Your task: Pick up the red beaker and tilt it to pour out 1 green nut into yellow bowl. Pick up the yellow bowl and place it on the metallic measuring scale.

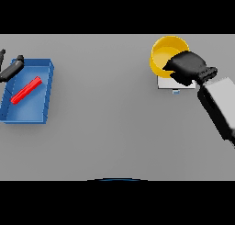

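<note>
No brand, label or legible writing is seen on any item. The right hand (187,67) is seen at about two o'clock on the grey table (114,127), its white and grey forearm running in from the right edge at about four o'clock and slanting up and to the left. Its dark fingers are curled over the near right rim of the yellow bowl (166,54), so the bowl is gripped at that edge. The bowl is found above the metallic measuring scale (166,83), a pale square plate of which only the lower part shows beneath bowl and hand; whether the bowl rests on the plate or is held just above it cannot be told. The left hand (11,69) is seen at about ten o'clock, at the left edge, with straight dark fingers over the upper left corner of a blue tray (47,88). Inside the tray a red bar-shaped object (26,90) lies slanted.
</note>
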{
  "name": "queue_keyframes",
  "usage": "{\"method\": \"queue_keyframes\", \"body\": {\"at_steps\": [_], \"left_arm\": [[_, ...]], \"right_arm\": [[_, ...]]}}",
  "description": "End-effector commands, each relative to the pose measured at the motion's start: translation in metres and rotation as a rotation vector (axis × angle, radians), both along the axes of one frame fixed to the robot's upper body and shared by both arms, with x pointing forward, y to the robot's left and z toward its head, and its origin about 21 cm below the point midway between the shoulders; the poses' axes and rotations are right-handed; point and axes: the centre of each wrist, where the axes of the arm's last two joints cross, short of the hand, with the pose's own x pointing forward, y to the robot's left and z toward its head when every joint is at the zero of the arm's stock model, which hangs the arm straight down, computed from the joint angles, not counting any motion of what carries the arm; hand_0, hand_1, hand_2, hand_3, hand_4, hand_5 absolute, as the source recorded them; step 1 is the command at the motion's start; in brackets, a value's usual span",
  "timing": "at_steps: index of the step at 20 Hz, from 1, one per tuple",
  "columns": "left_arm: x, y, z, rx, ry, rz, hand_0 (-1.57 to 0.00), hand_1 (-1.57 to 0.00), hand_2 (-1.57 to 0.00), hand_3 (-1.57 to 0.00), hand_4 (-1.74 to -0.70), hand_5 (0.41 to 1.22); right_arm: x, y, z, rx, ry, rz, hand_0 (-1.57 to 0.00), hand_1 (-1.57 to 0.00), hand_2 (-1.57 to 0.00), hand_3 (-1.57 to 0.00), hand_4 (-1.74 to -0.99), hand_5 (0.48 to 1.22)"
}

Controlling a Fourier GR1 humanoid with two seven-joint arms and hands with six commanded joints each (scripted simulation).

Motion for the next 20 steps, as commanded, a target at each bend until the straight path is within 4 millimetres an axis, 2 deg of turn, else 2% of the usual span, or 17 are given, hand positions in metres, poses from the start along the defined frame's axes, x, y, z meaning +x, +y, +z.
{"method": "queue_keyframes", "body": {"at_steps": [1, 6, 11, 13, 15, 17, 18, 19, 20], "left_arm": [[0.000, -0.003, 0.001, 0.003, 0.006, -0.002, 0.00, 0.00, 0.00, 0.00, -0.73, 0.734], [0.000, 0.001, 0.002, 0.003, 0.004, 0.002, 0.00, 0.00, 0.00, 0.00, -0.72, 0.714], [-0.001, -0.002, -0.001, 0.007, 0.008, 0.005, 0.00, 0.00, 0.00, 0.00, -0.73, 0.710], [-0.003, -0.003, -0.003, -0.008, 0.011, 0.003, 0.00, 0.00, 0.00, 0.00, -0.73, 0.713], [-0.004, -0.001, -0.002, 0.004, 0.009, -0.001, 0.00, 0.00, 0.00, 0.00, -0.73, 0.712], [0.000, -0.003, 0.002, -0.001, 0.016, 0.000, 0.00, 0.00, 0.00, 0.00, -0.73, 0.715], [-0.001, -0.004, 0.002, -0.006, 0.009, -0.002, 0.00, 0.00, 0.00, 0.00, -0.73, 0.717], [0.001, -0.006, 0.003, -0.006, 0.009, -0.003, 0.00, 0.00, 0.00, 0.00, -0.73, 0.720], [0.003, -0.006, 0.005, -0.010, 0.009, -0.003, 0.00, 0.00, 0.00, 0.00, -0.73, 0.723]], "right_arm": [[0.001, -0.004, -0.004, 0.000, 0.011, -0.014, -1.57, -1.57, -1.54, -1.15, -1.741, 1.221], [0.012, -0.025, -0.021, 0.016, 0.034, -0.090, -1.57, -1.57, -1.46, -1.27, -1.741, 1.221], [0.020, -0.032, -0.033, 0.047, 0.087, -0.137, -1.56, -1.57, -1.41, -1.37, -1.741, 1.221], [0.021, -0.031, -0.036, 0.063, 0.111, -0.150, -1.53, -1.57, -1.38, -1.44, -1.741, 1.221], [0.020, -0.033, -0.042, 0.058, 0.128, -0.149, -1.42, -1.57, -1.36, -1.49, -1.741, 1.221], [0.022, -0.032, -0.042, 0.051, 0.134, -0.154, -1.40, -1.57, -1.39, -1.36, -1.741, 1.221], [0.021, -0.033, -0.042, 0.061, 0.142, -0.158, -1.33, -1.46, -1.42, -1.20, -1.741, 1.221], [0.021, -0.035, -0.041, 0.071, 0.152, -0.154, -1.13, -1.32, -1.33, -1.06, -1.701, 1.221], [0.021, -0.038, -0.041, 0.077, 0.149, -0.160, -0.90, -1.15, -1.19, -0.94, -1.660, 1.143]]}}
